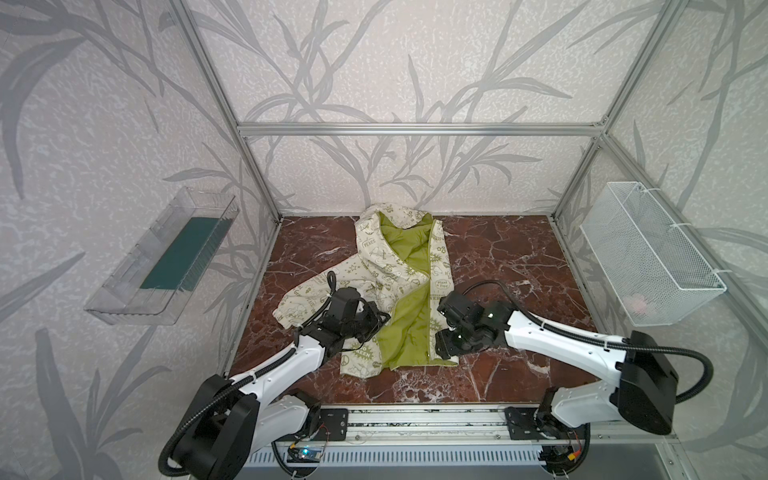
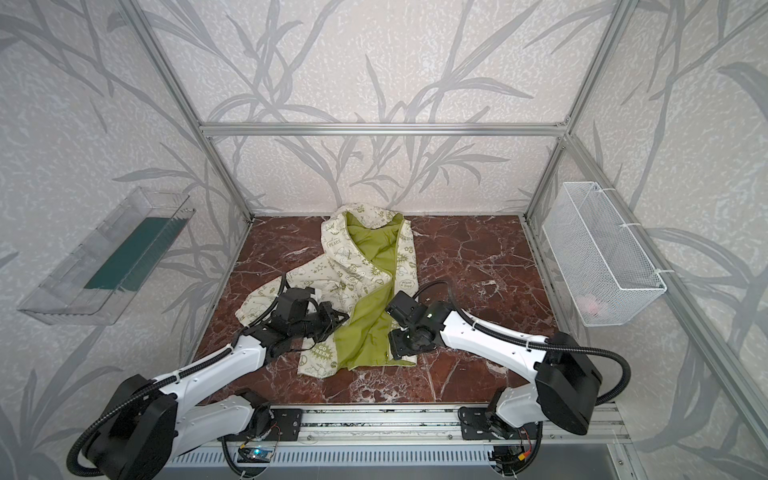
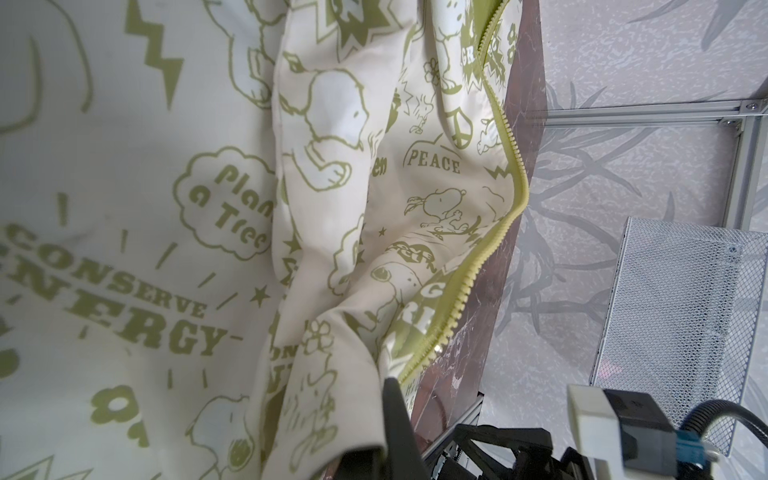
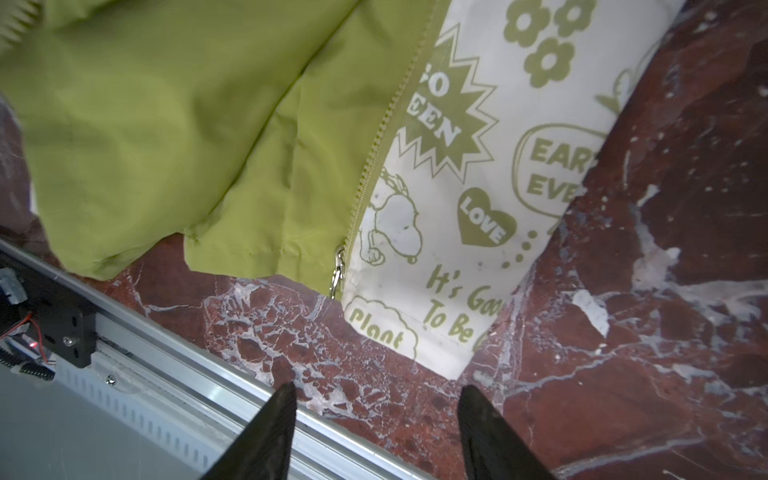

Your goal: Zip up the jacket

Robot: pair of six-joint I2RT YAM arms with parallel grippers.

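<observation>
the small hooded cream fabric jacket (image 1: 376,270) lies on the red-brown marble tabletop (image 1: 519,257), hood at the back, hem in front. the left gripper (image 1: 380,319) is at its left panel and the right gripper (image 4: 376,395) is near its right hem corner. a clear plastic tray (image 1: 162,257) hangs on the left wall, and a white wire basket (image 1: 648,253) on the right.

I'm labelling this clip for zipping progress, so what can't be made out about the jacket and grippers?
- Left gripper: in the left wrist view, jacket fabric covers one fingertip.
- Zipper end on that panel: same view, behind the visible finger.
- Pink object in the wire basket: both top views, too small, behind mesh.
</observation>
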